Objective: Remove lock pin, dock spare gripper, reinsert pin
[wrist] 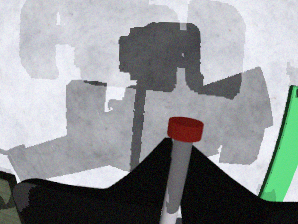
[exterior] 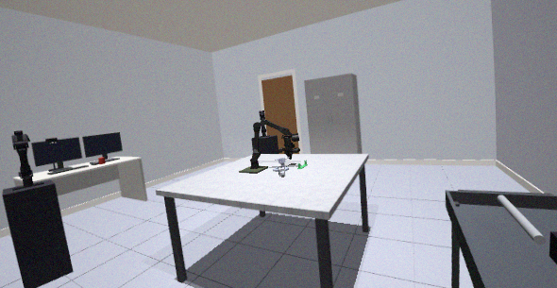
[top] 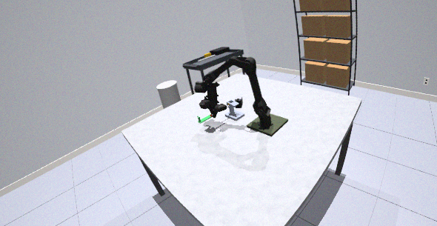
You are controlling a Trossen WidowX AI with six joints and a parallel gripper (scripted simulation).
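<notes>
My gripper [top: 213, 115] [exterior: 290, 157] [wrist: 174, 145] points down above the table and is shut on the lock pin [wrist: 178, 167]. The pin's grey shaft lies between the fingertips, with its red head just beyond them in the wrist view. The pale grey mount [top: 235, 115] [exterior: 281, 162] stands on the table between my gripper and the arm's base; the pin is outside it. A dark object [top: 239, 102], which looks like the spare gripper, sits at the mount's top. Its exact seating and the socket's holes are too small to tell.
A green holder [top: 205, 119] [exterior: 302, 165] [wrist: 289, 150] with upright ends lies beside my gripper, on the side away from the arm's base. The olive base plate [top: 279, 122] [exterior: 247, 170] carries the arm. The gripper's shadow falls on the white table [top: 237, 187] [exterior: 236, 192].
</notes>
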